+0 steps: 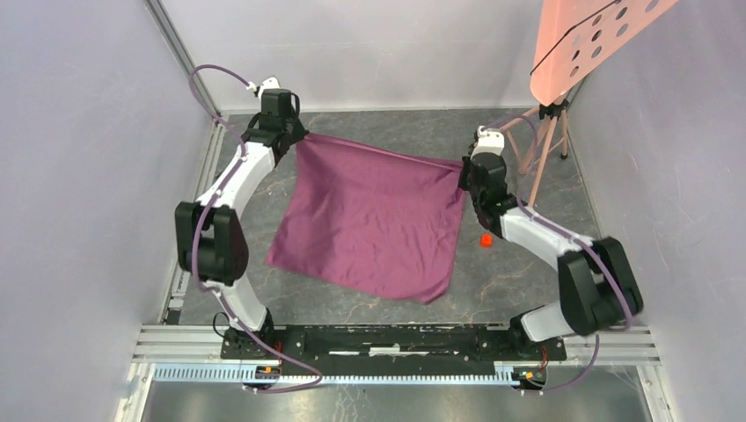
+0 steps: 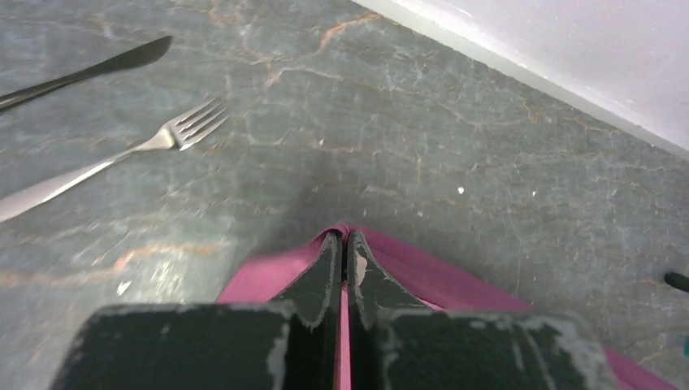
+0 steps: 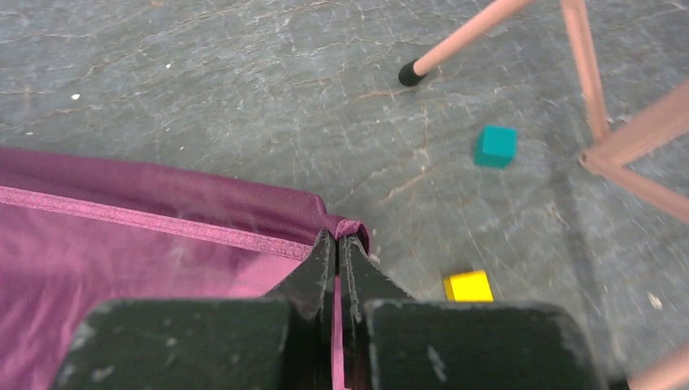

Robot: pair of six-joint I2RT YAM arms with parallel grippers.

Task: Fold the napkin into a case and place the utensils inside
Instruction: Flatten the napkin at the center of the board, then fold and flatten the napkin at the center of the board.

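The napkin is spread open as one plum-purple sheet in the middle of the grey marbled table, its far edge pulled into a taut line between the two arms while its near edge trails toward 6 o'clock, with the near corner at about 5 o'clock looking to rest on the table. No fold shows in it. The left gripper is clamped on the cloth's far corner at about 11 o'clock in the overhead view; its wrist camera shows the black fingers pressed together with only a thin strip of purple fabric between them. The right gripper is likewise pinched tight on the opposite far corner at about 2 o'clock, the hemmed edge of the cloth running away from its tips toward 9 o'clock. In the left wrist view the fork lies bare on the table at about 10 o'clock from the fingertips, tines pointing toward 2 o'clock, and the knife lies beyond it, roughly parallel and apart from it; both are clear of the cloth. In the right wrist view a yellow cube sits near the fingertips at about 4 o'clock, a teal cube lies farther off at 2 o'clock, and pink tripod legs stand at 1 o'clock. A small red block lies just beside the napkin's right edge.
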